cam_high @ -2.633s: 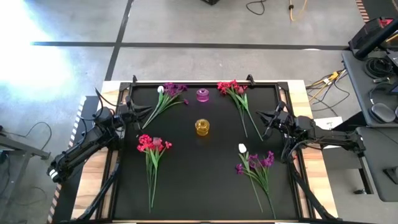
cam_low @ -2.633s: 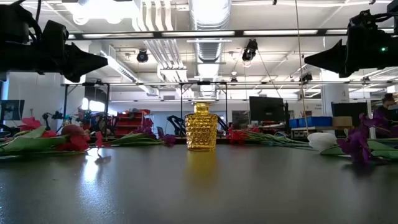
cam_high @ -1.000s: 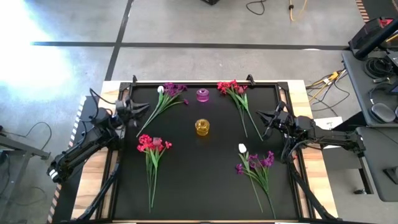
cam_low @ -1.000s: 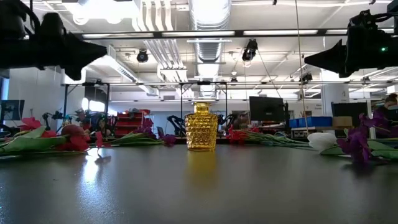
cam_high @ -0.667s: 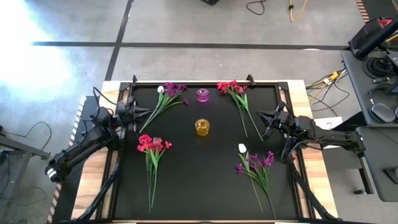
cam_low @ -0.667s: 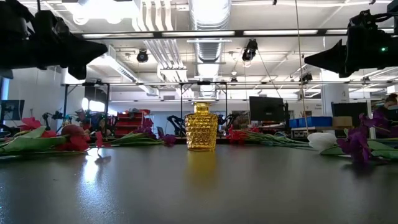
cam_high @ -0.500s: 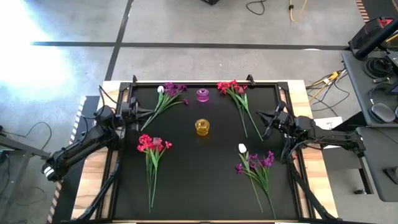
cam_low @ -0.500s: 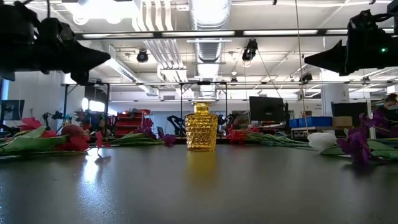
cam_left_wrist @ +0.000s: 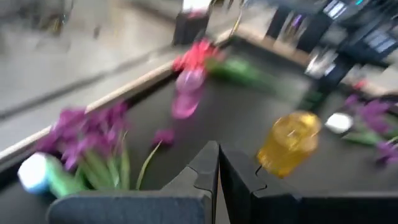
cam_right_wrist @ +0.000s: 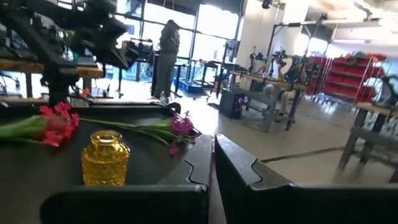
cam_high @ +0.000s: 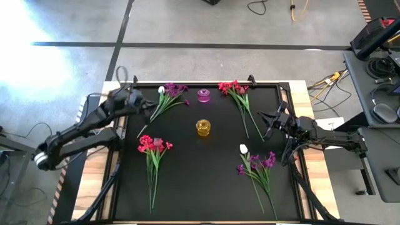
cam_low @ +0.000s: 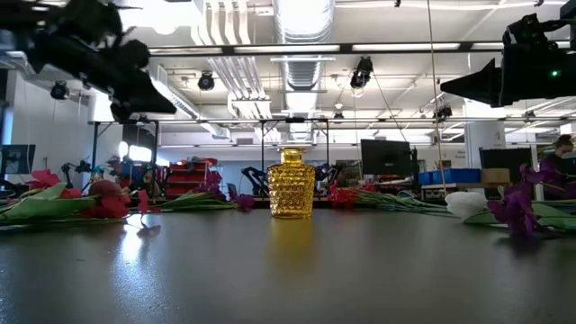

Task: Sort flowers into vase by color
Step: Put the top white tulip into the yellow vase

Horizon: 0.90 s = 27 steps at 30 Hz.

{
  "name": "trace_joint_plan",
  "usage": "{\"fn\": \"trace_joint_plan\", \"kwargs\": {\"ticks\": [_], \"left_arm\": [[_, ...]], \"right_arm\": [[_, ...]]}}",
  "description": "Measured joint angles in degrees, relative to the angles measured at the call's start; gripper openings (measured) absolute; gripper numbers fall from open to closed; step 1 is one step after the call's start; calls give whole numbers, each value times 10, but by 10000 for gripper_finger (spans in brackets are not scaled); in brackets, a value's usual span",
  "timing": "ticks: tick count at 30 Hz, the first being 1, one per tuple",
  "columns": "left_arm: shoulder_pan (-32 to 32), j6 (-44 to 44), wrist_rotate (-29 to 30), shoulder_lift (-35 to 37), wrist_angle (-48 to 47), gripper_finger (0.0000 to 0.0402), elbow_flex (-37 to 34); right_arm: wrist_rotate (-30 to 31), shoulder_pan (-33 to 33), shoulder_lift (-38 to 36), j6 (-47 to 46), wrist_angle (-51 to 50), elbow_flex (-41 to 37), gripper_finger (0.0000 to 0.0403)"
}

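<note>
Purple flowers (cam_high: 170, 95) lie flat at counter (cam_high: 206, 187) far-left corner by pink vase (cam_high: 204, 95), left claw (cam_high: 147, 105) pressed together empty just beside their stems, right claw (cam_high: 261, 115) also pressed together, parked at right edge.

A robotics lab: exposed ceiling ducts (cam_low: 301, 36), red parts shelves (cam_right_wrist: 348, 78), monitors (cam_low: 385, 156) and workbenches (cam_right_wrist: 267, 93) beyond the table.

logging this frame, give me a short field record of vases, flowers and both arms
vases: yellow studded glass vase mid-mat; small pink glass vase behind it, both empty
flowers: purple-and-white spray back left; red spray back right; red-pink spray front left; purple spray with white bloom front right; all lying flat
left gripper: jaws shut, empty, by back-left spray
right gripper: jaws shut, empty, right edge
</note>
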<state>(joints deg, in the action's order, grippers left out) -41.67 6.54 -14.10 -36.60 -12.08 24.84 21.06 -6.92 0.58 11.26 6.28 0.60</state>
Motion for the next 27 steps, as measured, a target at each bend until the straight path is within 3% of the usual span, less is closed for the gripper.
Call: {"fn": "trace_joint_plan", "kwargs": {"ticks": [11,16,27], "left_arm": [[0,-53,97,-279,-217,0,183],[0,-54,134,-379,-240,4,216],[-13,-46,198,-507,-242,94,246]], "right_arm": [[0,0,0,1,12,0,13],[0,0,0,37,48,0,13],[0,0,0,48,56,0,13]]}}
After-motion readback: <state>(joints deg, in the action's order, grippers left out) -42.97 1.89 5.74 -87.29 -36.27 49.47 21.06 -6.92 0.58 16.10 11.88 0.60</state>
